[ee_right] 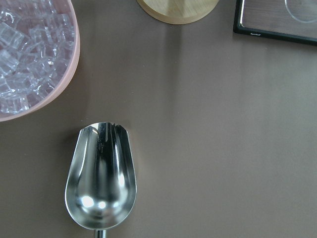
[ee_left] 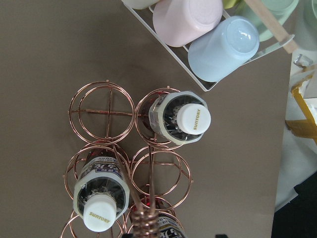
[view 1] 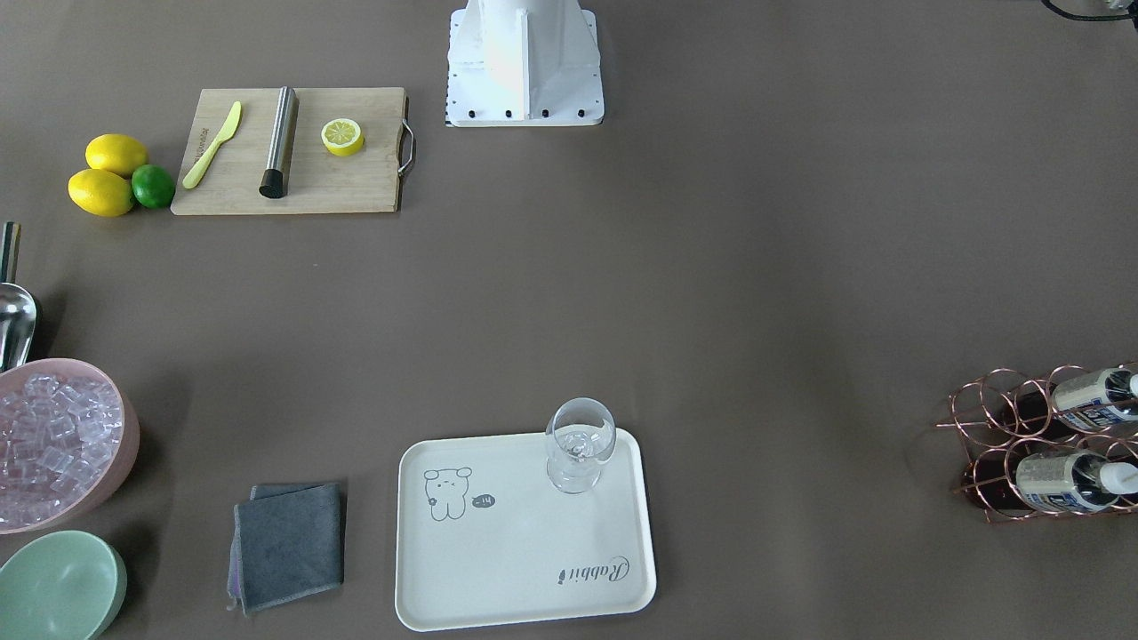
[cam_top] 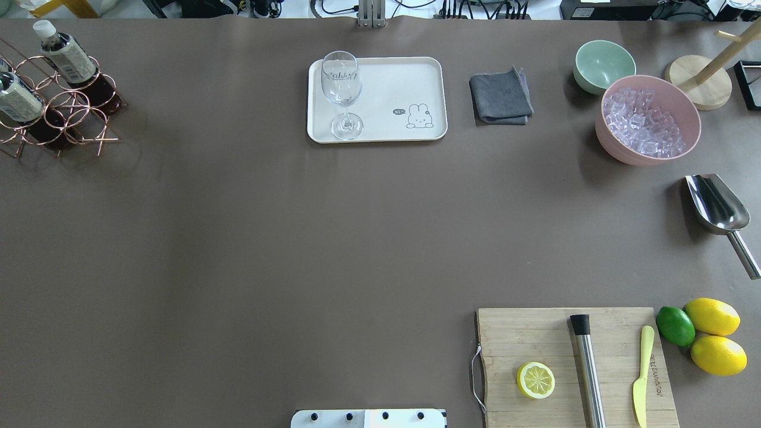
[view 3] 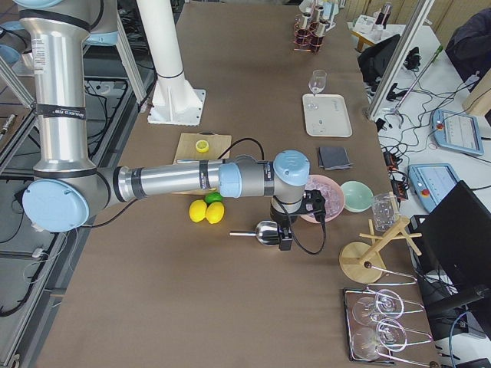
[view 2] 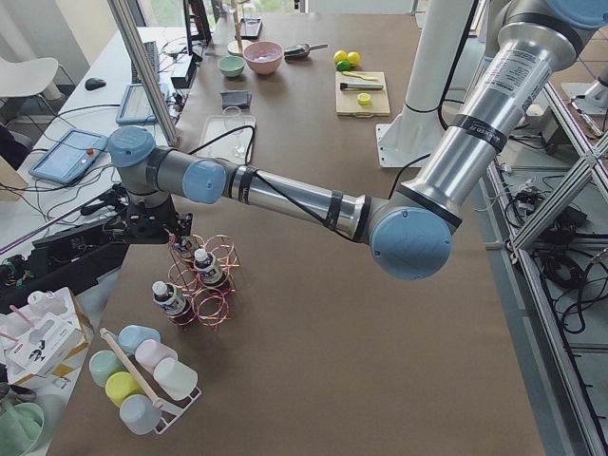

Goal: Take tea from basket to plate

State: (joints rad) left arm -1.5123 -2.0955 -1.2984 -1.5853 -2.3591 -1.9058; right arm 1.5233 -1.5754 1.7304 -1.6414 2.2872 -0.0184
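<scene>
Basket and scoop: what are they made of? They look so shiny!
The basket looks like thin metal wire with a glossy copper-pink finish, bent into rings. The scoop looks like polished steel, probably stainless: it is silvery and mirror-bright and shows reflections.

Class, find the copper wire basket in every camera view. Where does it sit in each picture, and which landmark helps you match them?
Front-facing: basket at the right edge, below the middle.
Overhead: top left corner.
Exterior left: left of centre.
Exterior right: at the top, right of centre.
Left wrist: low, left of centre, seen from above.
Right wrist: not in it.
Landmark: the cream tray shows in all four exterior views.
</scene>
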